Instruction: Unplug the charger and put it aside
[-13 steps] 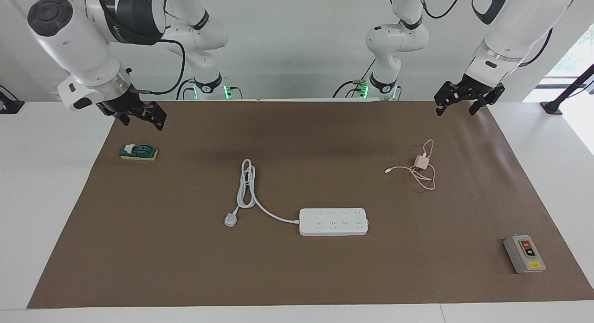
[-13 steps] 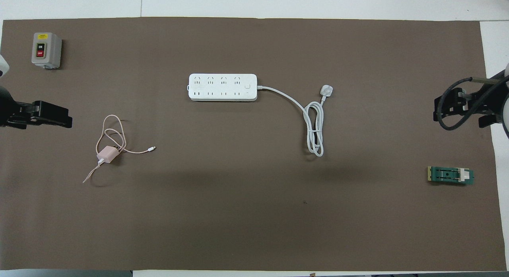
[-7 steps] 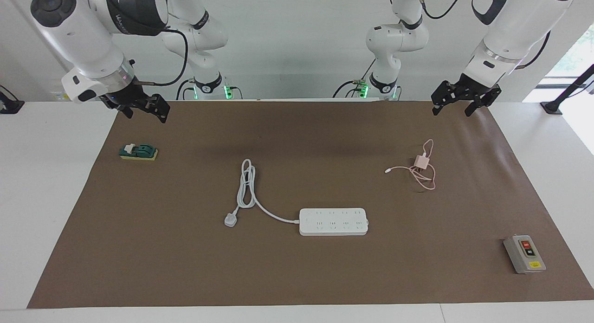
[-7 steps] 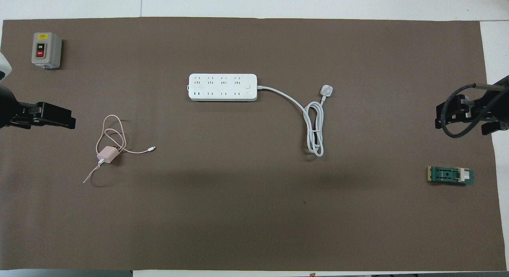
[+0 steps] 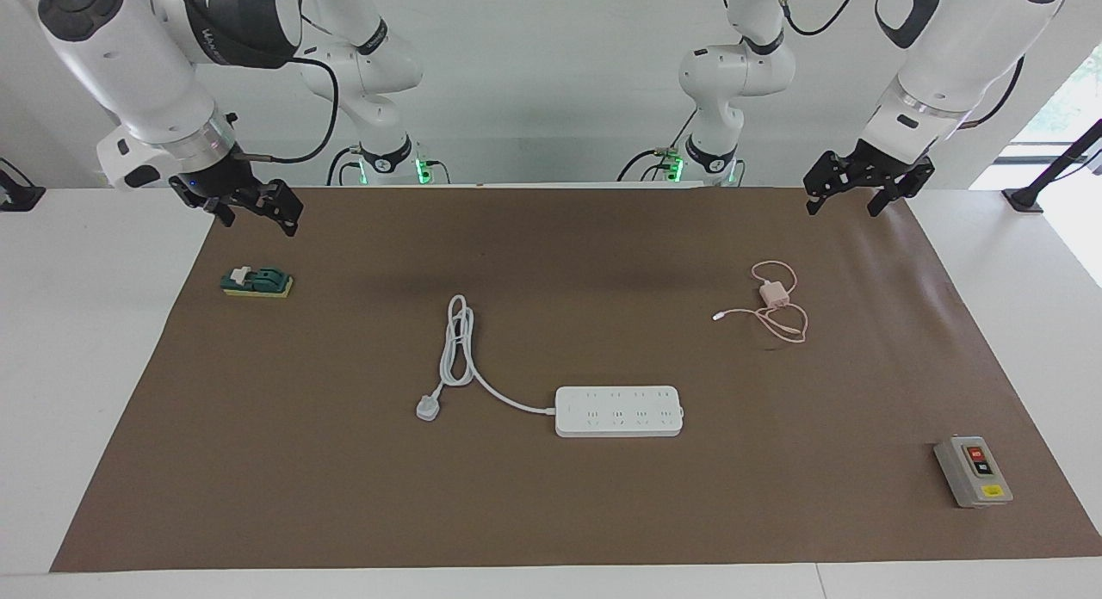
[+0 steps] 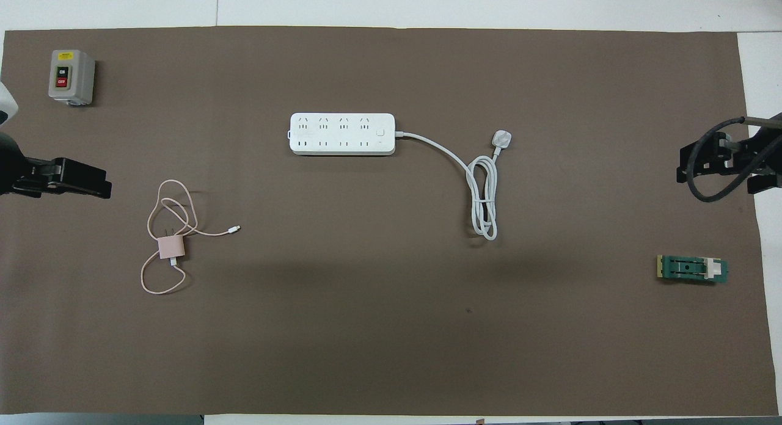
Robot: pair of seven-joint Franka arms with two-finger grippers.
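The charger (image 5: 774,295), a small pale pink cube with a thin pink cable (image 5: 785,325) looped around it, lies loose on the brown mat toward the left arm's end; it also shows in the overhead view (image 6: 171,248). It is not plugged into the white power strip (image 5: 619,410), which lies apart from it, farther from the robots (image 6: 342,134). My left gripper (image 5: 845,203) hangs open and empty above the mat's edge near the charger (image 6: 85,184). My right gripper (image 5: 258,213) hangs open and empty over the mat's other end (image 6: 702,162).
The power strip's white cord and plug (image 5: 428,407) lie coiled beside it. A grey switch box (image 5: 973,472) with red and black buttons stands at the left arm's end, farthest from the robots. A green and white clamp block (image 5: 256,282) lies below the right gripper.
The charger cube has shifted a little nearer to the robots and its cable now lies in a new loop. Both grippers have drifted slightly, touching nothing.
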